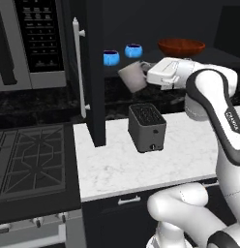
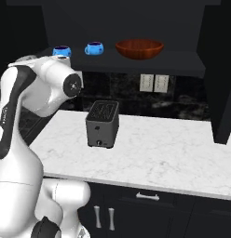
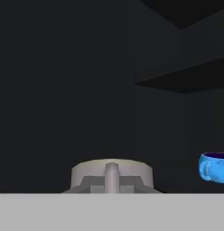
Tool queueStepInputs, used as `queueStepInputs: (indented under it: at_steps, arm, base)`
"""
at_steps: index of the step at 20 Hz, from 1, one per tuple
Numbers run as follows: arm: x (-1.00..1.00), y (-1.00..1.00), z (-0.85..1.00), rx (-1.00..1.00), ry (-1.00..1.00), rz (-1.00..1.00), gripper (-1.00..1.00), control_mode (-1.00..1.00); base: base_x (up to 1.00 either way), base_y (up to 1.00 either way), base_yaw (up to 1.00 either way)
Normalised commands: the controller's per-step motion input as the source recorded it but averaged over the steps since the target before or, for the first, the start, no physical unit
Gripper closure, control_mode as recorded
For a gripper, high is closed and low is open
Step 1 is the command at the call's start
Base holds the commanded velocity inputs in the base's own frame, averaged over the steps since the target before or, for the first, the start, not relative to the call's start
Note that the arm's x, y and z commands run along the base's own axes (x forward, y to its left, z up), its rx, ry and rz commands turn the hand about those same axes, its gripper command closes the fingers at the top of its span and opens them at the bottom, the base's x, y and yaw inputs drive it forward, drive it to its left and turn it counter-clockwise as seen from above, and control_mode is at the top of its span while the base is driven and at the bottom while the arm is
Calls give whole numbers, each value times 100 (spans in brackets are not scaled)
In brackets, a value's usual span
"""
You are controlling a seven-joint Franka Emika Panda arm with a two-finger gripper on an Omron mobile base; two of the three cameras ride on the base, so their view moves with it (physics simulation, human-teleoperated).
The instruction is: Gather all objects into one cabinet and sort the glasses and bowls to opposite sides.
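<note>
My gripper is shut on the grey-beige cup and holds it tilted, in front of and slightly below the open black cabinet's dark shelf. The hand view has the cup's rim right at the bottom, facing the dark cabinet interior. Two small blue mugs stand on the left part of the shelf, just above and behind the cup. A wide red-brown bowl sits further right on that shelf. The tall black door with its silver bar handle stands open to the cup's left.
A dark toaster stands on the white marble counter below the cup. A stove lies to the left, with a microwave above it. Another black cabinet door stands open at the right. Wall outlets sit under the shelf.
</note>
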Motion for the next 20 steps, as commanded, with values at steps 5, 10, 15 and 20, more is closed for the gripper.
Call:
queueStepInputs:
  at_steps: [5,10,15,20]
  arm:
    - [60,0,22,2,-4,9,100,-100]
    - [60,19,11,0,0,0,100,-100]
    - [60,39,0,0,0,2,100,-100]
    - [58,19,0,3,0,2,100,-100]
  base:
    - [0,0,0]
    - [0,0,0]
    - [0,0,0]
    - [0,0,0]
